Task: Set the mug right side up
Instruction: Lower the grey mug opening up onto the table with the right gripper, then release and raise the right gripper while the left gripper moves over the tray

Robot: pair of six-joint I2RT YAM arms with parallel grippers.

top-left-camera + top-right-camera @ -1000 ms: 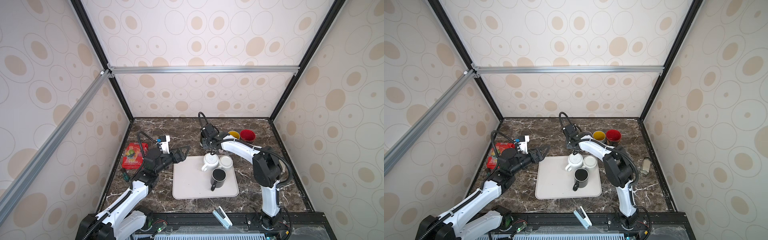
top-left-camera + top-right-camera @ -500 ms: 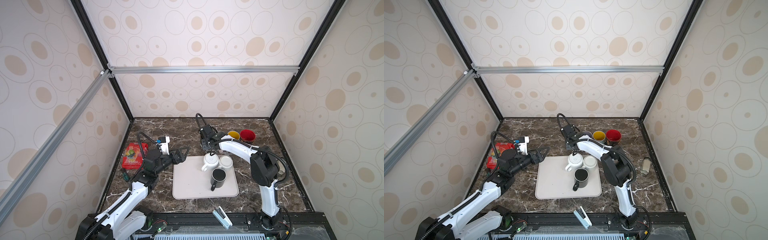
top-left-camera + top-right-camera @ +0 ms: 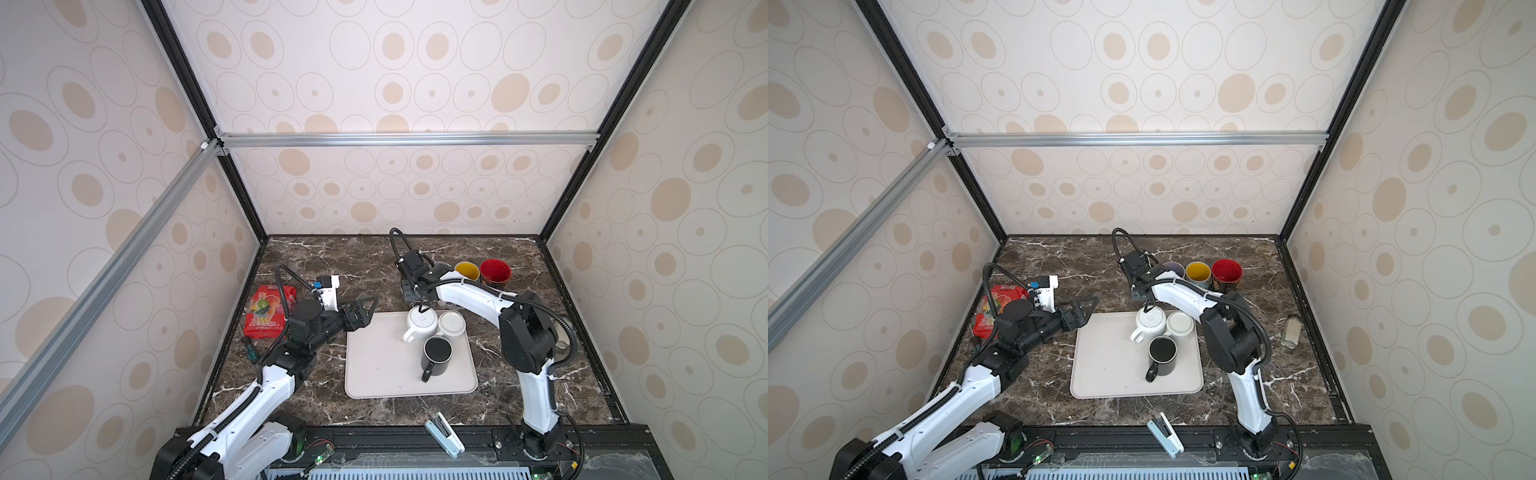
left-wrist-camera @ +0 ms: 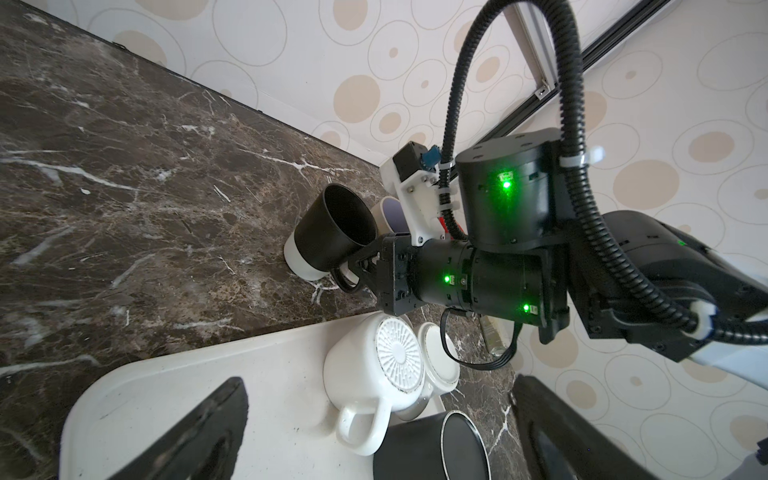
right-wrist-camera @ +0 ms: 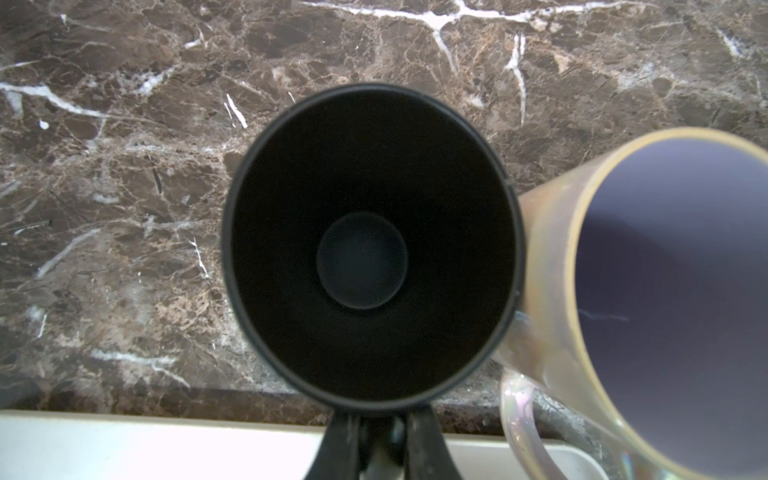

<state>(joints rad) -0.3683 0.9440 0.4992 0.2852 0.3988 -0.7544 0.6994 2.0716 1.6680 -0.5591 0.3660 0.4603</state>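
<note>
Placement looks like the step in hand: the right gripper (image 5: 380, 440), jaws nearly closed on the handle of the black-and-white mug (image 4: 328, 232), has it mouth-up on the marble counter (image 4: 124, 187), just behind the tray (image 4: 208, 399). Next, I judge, the jaws must part and back off without tipping it. An iridescent mug (image 5: 648, 299) sits just beside, crowding that side. On the tray, an upturned white mug (image 4: 374, 374) and a black mug (image 3: 436, 353) wait. The left gripper (image 3: 365, 313) hangs wide open, empty, at the tray's edge.

Right gripper (image 5: 380, 440) shifted slightly left along table's back; black mug (image 5: 370, 245) now upright.
</note>
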